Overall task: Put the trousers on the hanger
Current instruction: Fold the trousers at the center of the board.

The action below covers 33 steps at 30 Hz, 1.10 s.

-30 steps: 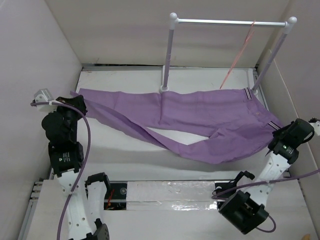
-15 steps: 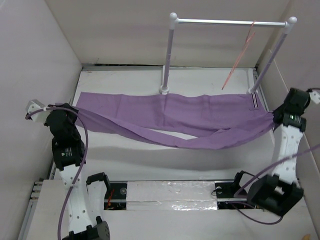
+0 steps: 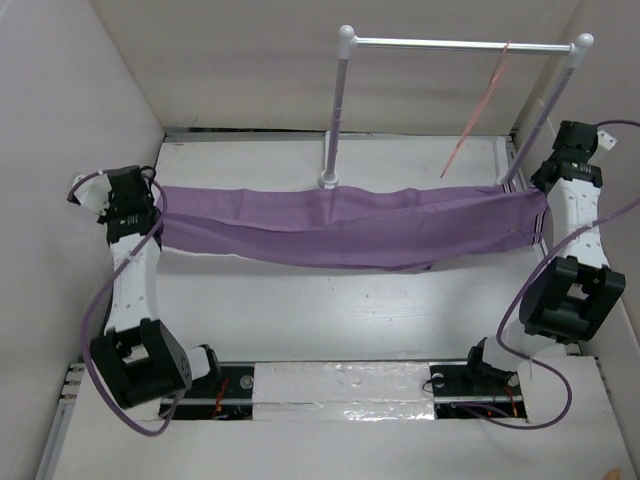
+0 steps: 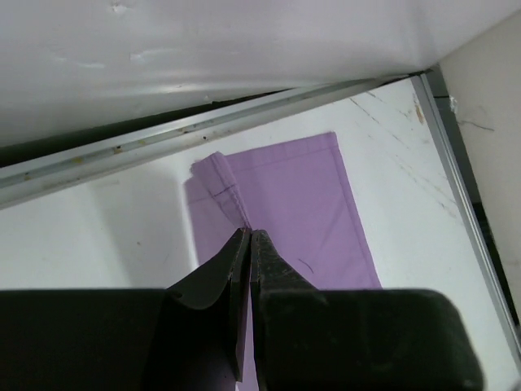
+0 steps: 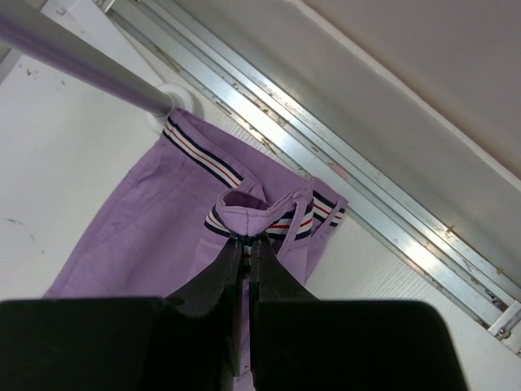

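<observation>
- Lilac trousers [image 3: 350, 225], long axis left-to-right over tabletop [image 3: 350, 310].
- Left gripper [image 4: 248, 234] clenched on leg hem; right gripper [image 5: 247, 238] on striped waistband.
- Pink hanger [image 3: 477, 110] on rail [image 3: 450, 44] behind, nearer right gripper.

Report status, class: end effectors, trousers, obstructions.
Left end effector shut on trousers hem. Right end effector shut on waistband. Hanger on rack, empty.

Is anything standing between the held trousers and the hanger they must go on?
Nothing visible blocks the way. The trousers stretch across in front of the rack; the hanger hangs from the crossbar above them. One rack post stands right by the waistband.
</observation>
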Tool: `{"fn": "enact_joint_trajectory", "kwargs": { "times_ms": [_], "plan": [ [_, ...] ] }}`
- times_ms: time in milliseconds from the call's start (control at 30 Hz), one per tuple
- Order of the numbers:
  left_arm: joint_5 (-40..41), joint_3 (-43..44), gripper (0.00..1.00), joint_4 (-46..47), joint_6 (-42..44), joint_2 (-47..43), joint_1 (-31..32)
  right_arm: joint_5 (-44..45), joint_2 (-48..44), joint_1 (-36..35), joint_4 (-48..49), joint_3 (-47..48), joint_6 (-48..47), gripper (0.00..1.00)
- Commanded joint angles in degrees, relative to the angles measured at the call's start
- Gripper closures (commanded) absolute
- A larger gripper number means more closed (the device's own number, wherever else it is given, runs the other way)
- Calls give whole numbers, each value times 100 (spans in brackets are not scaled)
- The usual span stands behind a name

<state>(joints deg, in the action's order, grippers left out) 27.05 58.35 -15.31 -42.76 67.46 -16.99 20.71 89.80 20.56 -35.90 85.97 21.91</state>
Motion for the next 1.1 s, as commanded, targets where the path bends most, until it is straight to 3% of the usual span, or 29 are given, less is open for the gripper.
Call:
{"fn": "enact_joint_trajectory", "kwargs": {
  "times_ms": [0, 667, 1067],
  "plan": [
    [460, 746, 100, 54, 13, 415, -110, 109, 90, -69, 345, 297, 24, 100],
    [1022, 3041, 97, -543, 831, 3316, 3, 363, 1039, -412, 690, 727, -310, 100],
    [1083, 4385, 90, -244, 1191, 4573, 232, 197, 1813, -403, 830, 1431, -442, 97]
  ]
}}
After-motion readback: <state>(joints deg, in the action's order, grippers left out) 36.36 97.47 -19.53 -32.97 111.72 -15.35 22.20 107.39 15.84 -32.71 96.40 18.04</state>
